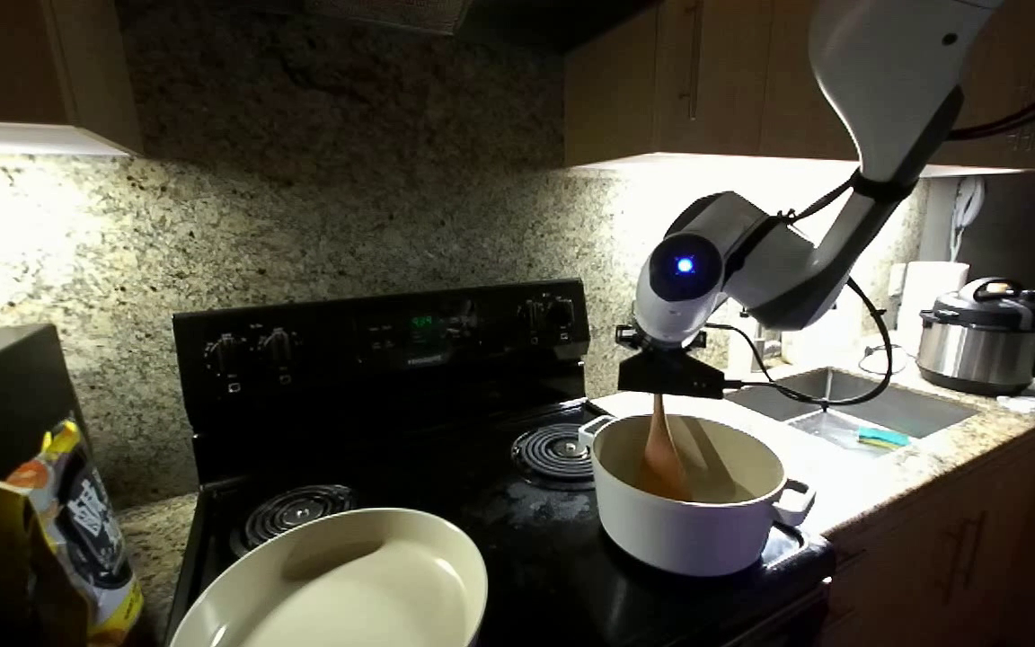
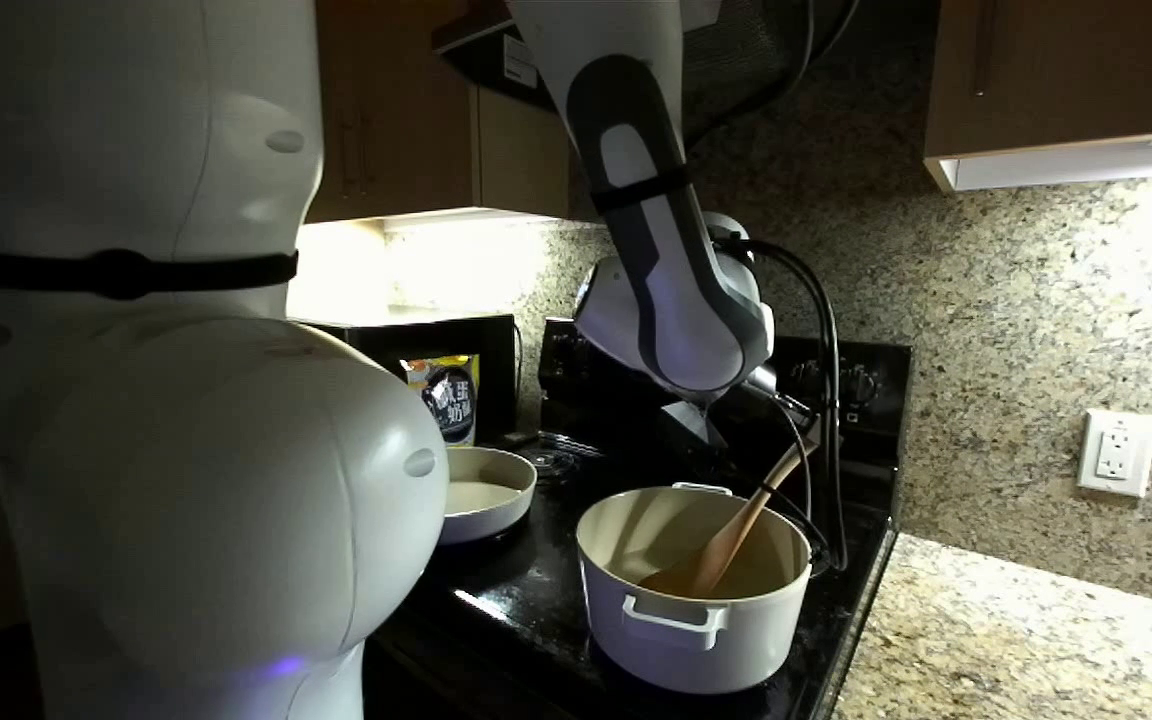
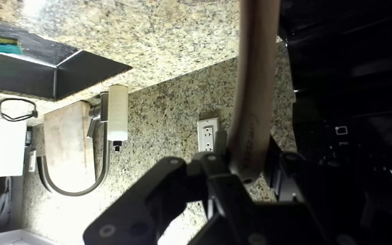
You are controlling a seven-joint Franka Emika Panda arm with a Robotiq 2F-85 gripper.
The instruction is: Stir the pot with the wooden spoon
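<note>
Oval dish point(image 1: 365, 589): sitting nearest, at left, on the stove point(image 1: 535, 557), well apart from the pot point(image 1: 688, 539).
Wooden spoon point(image 1: 662, 454): leaning inside the pot, broad end down; whether it is touching the bottom, I cannot tell.
Jaws: gripping the spoon's handle near its end, above the pot's rim.
Pot: standing upright at right; stirring it well is likely calling for slow circles, broad end low, shaft not pushing the rim, or it might be sliding.
</note>
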